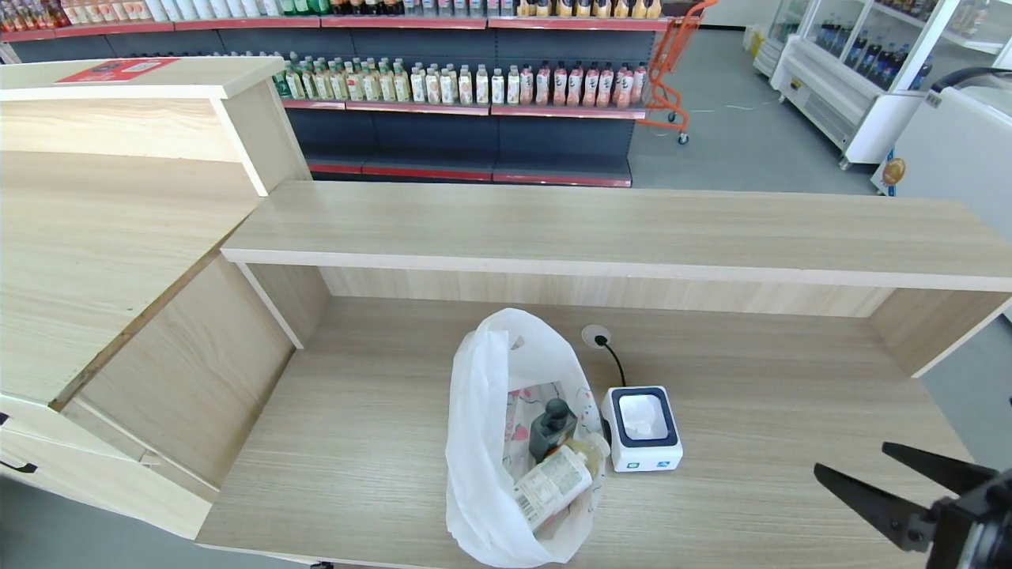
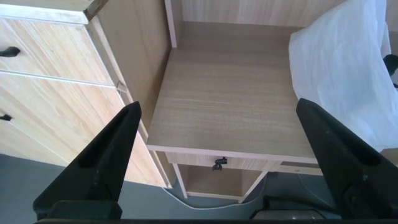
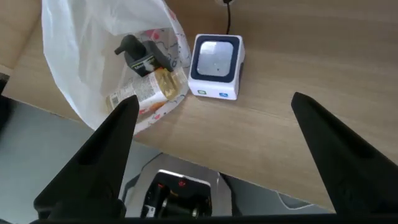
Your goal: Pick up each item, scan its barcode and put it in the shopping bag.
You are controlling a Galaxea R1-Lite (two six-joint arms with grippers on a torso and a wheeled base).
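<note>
One pale wood-grain desk (image 1: 356, 442) fills my head view, with a raised ledge (image 1: 617, 229) along its far side at 12 o'clock and a taller cabinet with drawers (image 1: 47, 450) at 9 o'clock. Beyond the ledge, shop shelves (image 1: 466, 111) carry rows of bottles. An orange trolley (image 1: 668, 55) stands at 1 o'clock and white glass-door coolers (image 1: 870, 126) sit at 2 o'clock on the grey floor.

The shopping bag (image 1: 478, 442), white plastic, stands open near the desk's front edge at 6 o'clock. Inside it I see a dark bottle (image 1: 552, 427) upright and a pale labelled bottle (image 1: 556, 484) lying tilted in front of it. The scanner (image 1: 642, 431), a white box with a dark-framed window, sits just beside the bag at its 3 o'clock. Its black cable (image 1: 615, 362) runs off toward 12 o'clock.

My right pincer (image 1: 852, 458) hangs at 4 o'clock from the scanner, well apart from it, fingers spread wide and holding nothing. My left pincer (image 2: 217, 104) is likewise wide open and empty, pointed at the bare stretch of desk on the bag's 9 o'clock side.
</note>
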